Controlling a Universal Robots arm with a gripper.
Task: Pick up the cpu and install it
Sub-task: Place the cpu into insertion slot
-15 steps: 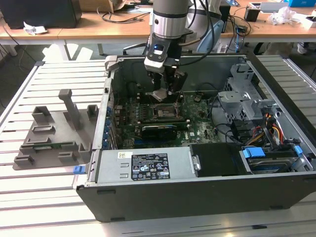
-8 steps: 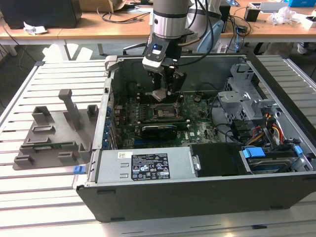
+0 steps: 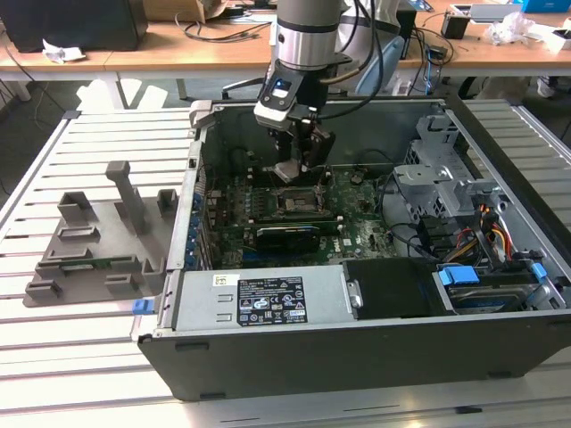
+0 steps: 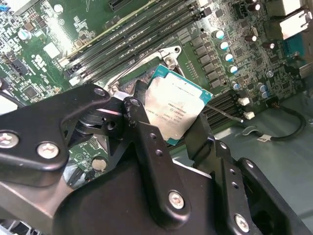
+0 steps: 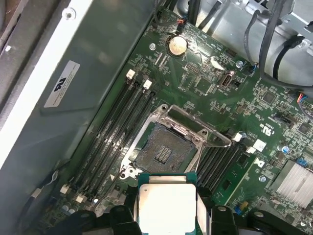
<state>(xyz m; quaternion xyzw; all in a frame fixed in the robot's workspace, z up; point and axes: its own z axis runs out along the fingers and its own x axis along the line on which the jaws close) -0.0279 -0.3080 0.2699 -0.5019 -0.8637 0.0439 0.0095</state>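
Silver-topped cpu [image 5: 167, 205] is held aloft near the socket [image 5: 165, 151].

Exterior view: bright, even room light from above w/ soft shade inside case [image 3: 357, 357]. First wrist view: glare blows cpu [image 5: 167, 208] lid to flat white; case wall dimmer, grey. Second wrist view: board [image 4: 58, 44] evenly lit, mild sheen on cpu lid.

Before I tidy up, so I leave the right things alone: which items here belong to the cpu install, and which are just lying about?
In the job:
cpu, held in the tool
open socket on the motherboard

Lying about:
grey holder tray
power supply
drive cage
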